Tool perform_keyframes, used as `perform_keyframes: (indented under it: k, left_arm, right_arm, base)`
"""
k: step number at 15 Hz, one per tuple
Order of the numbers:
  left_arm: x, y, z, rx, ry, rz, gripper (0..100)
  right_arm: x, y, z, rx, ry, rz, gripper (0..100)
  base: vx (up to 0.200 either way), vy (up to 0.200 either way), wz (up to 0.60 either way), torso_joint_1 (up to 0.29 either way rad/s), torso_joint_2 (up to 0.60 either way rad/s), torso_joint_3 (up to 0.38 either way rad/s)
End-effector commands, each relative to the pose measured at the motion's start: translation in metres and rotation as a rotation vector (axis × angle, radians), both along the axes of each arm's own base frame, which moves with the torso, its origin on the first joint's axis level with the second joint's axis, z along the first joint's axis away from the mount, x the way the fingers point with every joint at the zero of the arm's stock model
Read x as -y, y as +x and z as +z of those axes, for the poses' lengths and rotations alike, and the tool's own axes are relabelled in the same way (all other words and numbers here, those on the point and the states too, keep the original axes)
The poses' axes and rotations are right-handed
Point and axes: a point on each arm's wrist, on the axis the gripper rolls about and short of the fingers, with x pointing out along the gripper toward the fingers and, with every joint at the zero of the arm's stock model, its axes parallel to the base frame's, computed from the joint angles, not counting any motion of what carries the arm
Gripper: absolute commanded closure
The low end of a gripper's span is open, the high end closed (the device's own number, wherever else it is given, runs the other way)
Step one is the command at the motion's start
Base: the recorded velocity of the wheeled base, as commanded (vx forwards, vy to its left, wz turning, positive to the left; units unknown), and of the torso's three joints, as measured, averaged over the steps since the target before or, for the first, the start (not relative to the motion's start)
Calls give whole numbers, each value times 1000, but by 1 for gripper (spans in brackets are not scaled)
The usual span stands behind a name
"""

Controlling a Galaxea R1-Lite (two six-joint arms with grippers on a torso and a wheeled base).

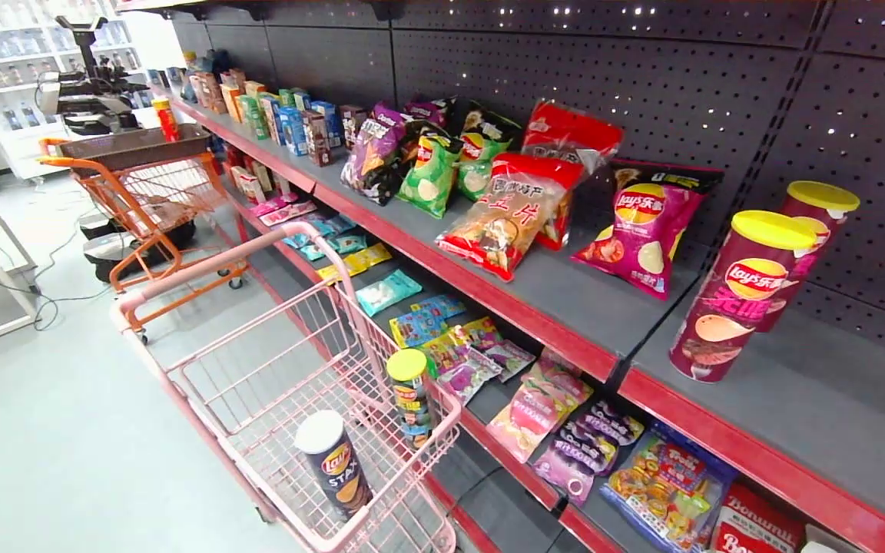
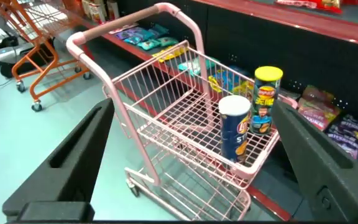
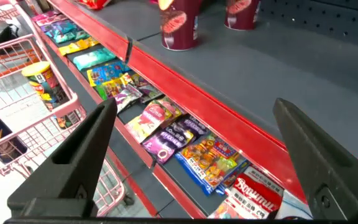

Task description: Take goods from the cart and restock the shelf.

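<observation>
Pink wire cart point(image 1: 212, 265) on our left holds the white-lidded can point(image 2: 235, 127) and yellow-lidded can point(image 2: 266, 99) upright at its near right corner, ahead of our left gripper point(image 2: 191, 107), the nearer one, fingers apart; our right gripper point(image 3: 196, 106), likewise spread, hovers by the shelf point(image 3: 260, 68).

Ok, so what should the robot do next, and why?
Probably lower the left arm toward the white-lidded can in the pink cart. The left jaws stand wide open above the cart and hold nothing. That can stands upright, nearer to them than the yellow-lidded can beside it. The shelf has bare room next to the maroon cans.
</observation>
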Motion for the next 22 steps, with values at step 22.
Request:
perform_keyframes:
  k: [22]
  left_arm:
    - [0,0,0,-1,1,0,0]
  right_arm:
    - [0,0,0,-1,0,1,0]
  base:
    - [0,0,0,-151,395,240]
